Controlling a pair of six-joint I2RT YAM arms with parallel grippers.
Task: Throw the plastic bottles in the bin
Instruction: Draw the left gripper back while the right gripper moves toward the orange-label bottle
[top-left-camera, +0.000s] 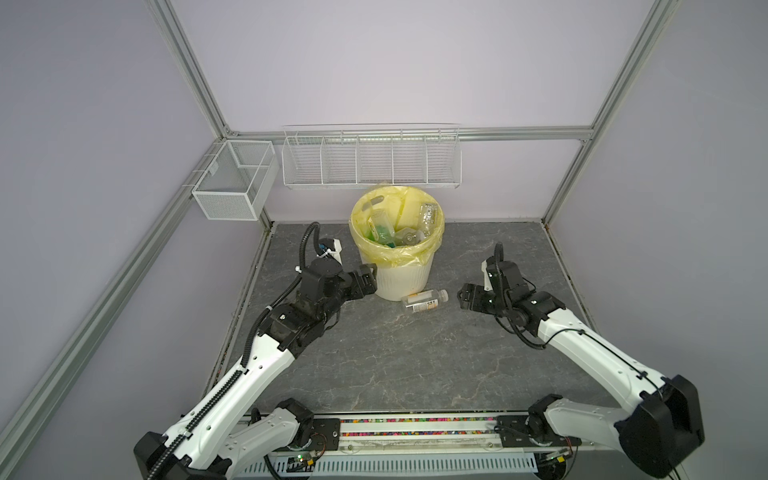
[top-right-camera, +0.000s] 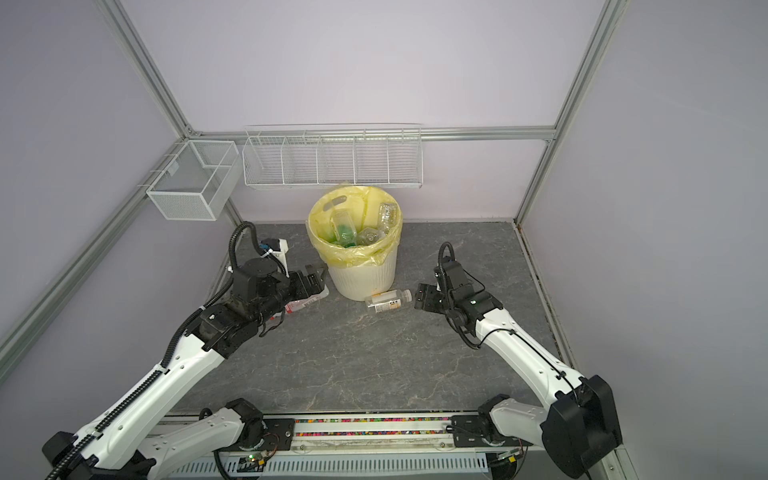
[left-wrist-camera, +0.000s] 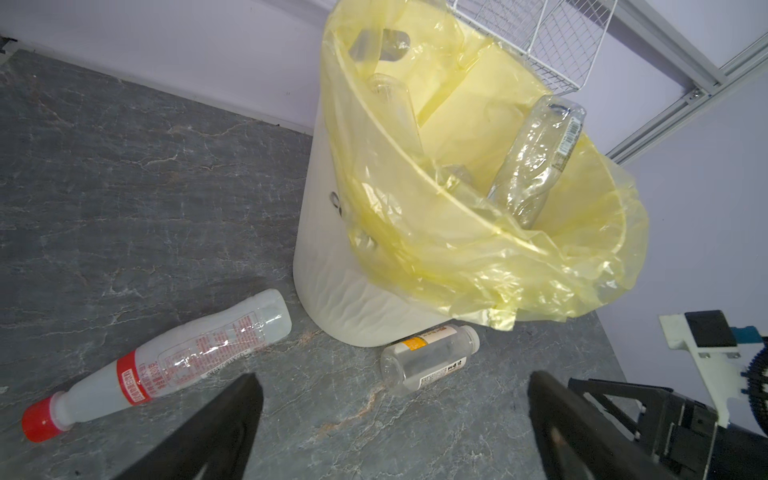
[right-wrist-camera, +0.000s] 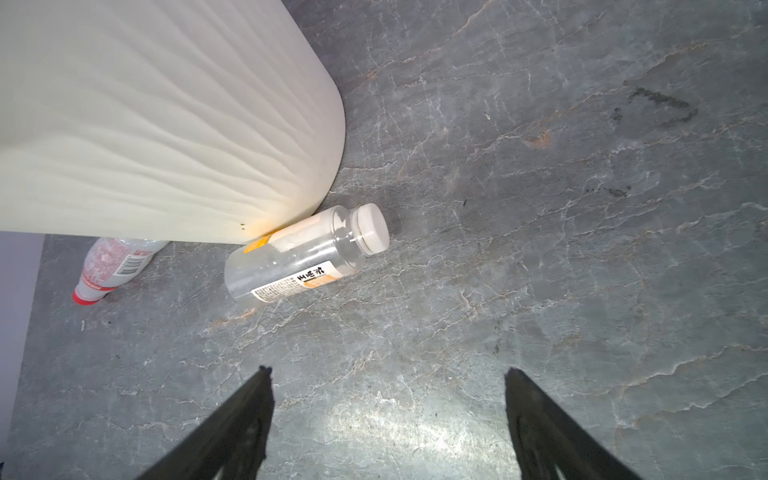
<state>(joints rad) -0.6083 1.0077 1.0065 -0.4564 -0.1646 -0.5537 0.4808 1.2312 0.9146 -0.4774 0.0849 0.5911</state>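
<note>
While left gripper (left-wrist-camera: 395, 376) and right gripper (right-wrist-camera: 388, 369) gape empty, two bottles lie by the bin (left-wrist-camera: 332, 291) — red-printed bottle (left-wrist-camera: 166, 361), orange-labelled bottle (right-wrist-camera: 299, 257)

A bottle (top-left-camera: 424, 300) is laid between the left gripper (top-left-camera: 369, 277) and the right gripper (top-left-camera: 462, 297), just beside the bin (top-left-camera: 401, 282). A 2nd bottle (top-right-camera: 306, 302) is laid beneath the left gripper. More bottles (top-left-camera: 401, 235) are held inside the bin.

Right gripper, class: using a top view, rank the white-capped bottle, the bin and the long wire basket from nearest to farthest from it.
1. White-capped bottle, lying just left of the right gripper.
2. Bin, standing just beyond the bottle.
3. Long wire basket, up on the back wall.
</note>
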